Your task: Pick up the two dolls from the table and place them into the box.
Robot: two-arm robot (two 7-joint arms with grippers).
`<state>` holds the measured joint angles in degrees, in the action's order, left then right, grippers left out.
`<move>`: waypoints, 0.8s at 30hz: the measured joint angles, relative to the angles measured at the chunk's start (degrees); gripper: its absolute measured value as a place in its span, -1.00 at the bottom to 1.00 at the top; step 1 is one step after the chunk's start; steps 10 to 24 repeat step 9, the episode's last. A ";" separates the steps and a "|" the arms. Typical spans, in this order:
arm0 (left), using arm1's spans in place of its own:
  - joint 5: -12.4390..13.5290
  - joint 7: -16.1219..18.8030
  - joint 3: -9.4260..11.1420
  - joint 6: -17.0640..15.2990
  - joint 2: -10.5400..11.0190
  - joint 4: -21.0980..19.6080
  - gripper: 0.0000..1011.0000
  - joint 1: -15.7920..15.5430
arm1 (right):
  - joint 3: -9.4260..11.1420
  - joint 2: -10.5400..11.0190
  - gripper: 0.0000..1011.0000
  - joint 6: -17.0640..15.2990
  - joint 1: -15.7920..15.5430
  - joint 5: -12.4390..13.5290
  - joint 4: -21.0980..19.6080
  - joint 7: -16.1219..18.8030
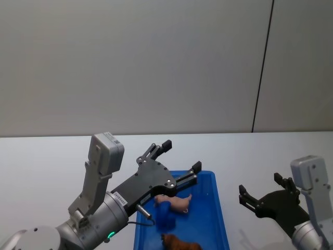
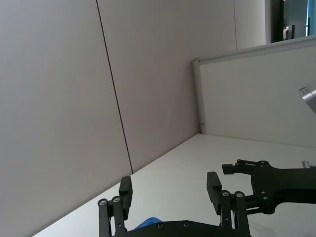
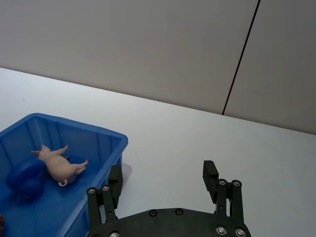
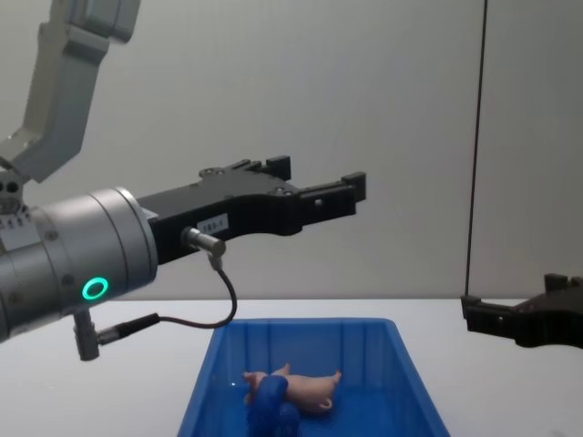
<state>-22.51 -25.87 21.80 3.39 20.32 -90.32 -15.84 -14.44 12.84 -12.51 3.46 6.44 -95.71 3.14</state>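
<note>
Pale pink toy pig (image 1: 174,202): lying inside bright blue ribbed plastic bin (image 1: 214,194), far end.
Brown maned lion (image 1: 179,243): in bin, near end.
Left gripper (image 1: 180,158): fingers apart, empty, above bin.
Right gripper (image 1: 260,192): fingers apart, empty, beside bin over white tabletop (image 1: 41,161).
Risk: clipping bin rim w/ left arm on retreat (toys look safe).

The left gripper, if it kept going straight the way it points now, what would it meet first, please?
Nothing close, it seems: the left gripper is open, raised above the box and aimed past it toward the far wall; depth is hard to judge.

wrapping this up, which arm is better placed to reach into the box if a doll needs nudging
Left. Its open pincer hangs above the box, close to the pig; the lion lies in there too. The right pincer, also open, sits beyond the box's right side over the table.
</note>
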 joint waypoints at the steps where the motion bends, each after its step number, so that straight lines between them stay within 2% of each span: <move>1: -0.01 -0.09 0.02 0.04 -0.03 0.02 0.89 -0.03 | 0.00 0.00 0.98 0.00 0.00 0.00 0.00 0.00; 2: -0.04 -0.29 0.05 0.10 -0.10 0.06 0.97 -0.10 | 0.00 0.00 0.98 0.00 0.00 0.00 0.00 0.00; 24: -0.15 -0.90 0.14 0.26 -0.31 0.20 0.98 -0.32 | 0.00 0.00 0.98 0.00 0.00 0.00 0.00 0.00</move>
